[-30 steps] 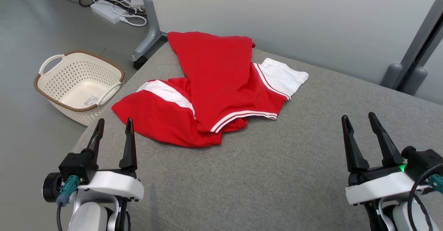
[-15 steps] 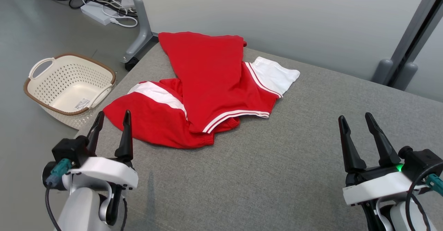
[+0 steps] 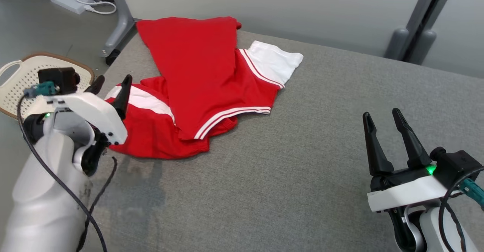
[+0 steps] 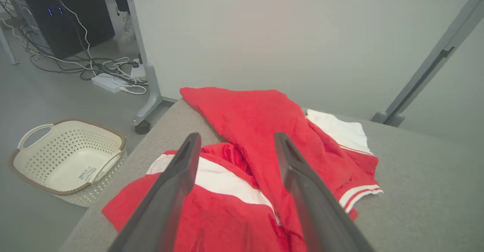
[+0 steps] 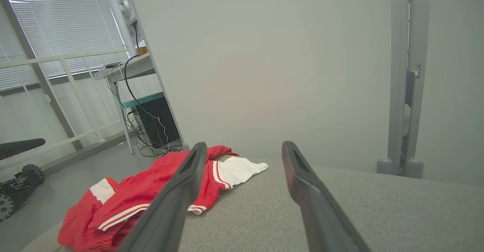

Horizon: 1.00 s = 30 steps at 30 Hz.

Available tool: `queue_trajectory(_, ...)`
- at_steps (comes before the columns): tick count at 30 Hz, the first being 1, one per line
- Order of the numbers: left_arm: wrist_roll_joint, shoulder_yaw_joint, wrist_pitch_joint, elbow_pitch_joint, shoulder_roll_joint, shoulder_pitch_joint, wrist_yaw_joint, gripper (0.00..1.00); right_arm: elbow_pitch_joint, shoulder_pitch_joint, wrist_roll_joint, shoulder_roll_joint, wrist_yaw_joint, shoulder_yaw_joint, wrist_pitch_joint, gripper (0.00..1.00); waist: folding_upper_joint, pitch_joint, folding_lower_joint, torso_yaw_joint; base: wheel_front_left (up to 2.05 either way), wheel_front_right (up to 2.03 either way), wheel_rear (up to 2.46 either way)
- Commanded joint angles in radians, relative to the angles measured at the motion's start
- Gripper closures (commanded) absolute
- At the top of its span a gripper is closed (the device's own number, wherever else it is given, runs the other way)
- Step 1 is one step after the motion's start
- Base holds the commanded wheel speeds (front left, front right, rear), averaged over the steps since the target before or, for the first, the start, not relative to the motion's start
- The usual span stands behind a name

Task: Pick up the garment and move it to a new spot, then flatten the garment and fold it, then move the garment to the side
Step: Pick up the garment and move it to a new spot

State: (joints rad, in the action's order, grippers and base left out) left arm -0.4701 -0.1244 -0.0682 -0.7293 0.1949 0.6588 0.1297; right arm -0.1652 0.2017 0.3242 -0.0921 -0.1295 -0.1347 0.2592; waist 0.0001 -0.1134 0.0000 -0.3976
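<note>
A grey fabric-covered counter spans the frame; a crumpled red-and-white garment lies on it at upper left; a cream perforated basket sits on the floor at the left edge; the left gripper, fingers spread and empty, hovers at the garment's left side; the right gripper, fingers likewise released, stands at lower right, well apart from the cloth.

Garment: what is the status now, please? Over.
Left gripper open near garment left edge, nothing held. Right gripper open, far from it. Garment crumpled on grey surface. Path clear.
</note>
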Motion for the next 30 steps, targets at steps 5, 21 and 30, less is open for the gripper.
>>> queue_trajectory(5,-0.152,-0.113,-0.303,-0.094,0.074,0.099,0.001,0.0,-0.003,0.039,-0.008,0.001,-0.002,-0.014,0.007,0.0,-0.0001,-0.075,0.0,0.082,0.0,0.0,0.0)
queue_trajectory(21,-0.522,-0.212,-0.747,-0.179,0.177,0.209,0.001,0.0,-0.006,0.14,-0.022,0.008,-0.002,-0.035,0.007,0.0,-0.0001,-0.224,0.0,0.233,0.0,0.0,0.0)
queue_trajectory(30,-0.6,-0.241,-0.854,-0.202,0.201,0.201,0.001,0.08,-0.017,0.156,-0.016,0.019,-0.002,-0.034,0.007,0.0,-0.0001,-0.235,0.0,0.26,0.0,0.0,0.0)
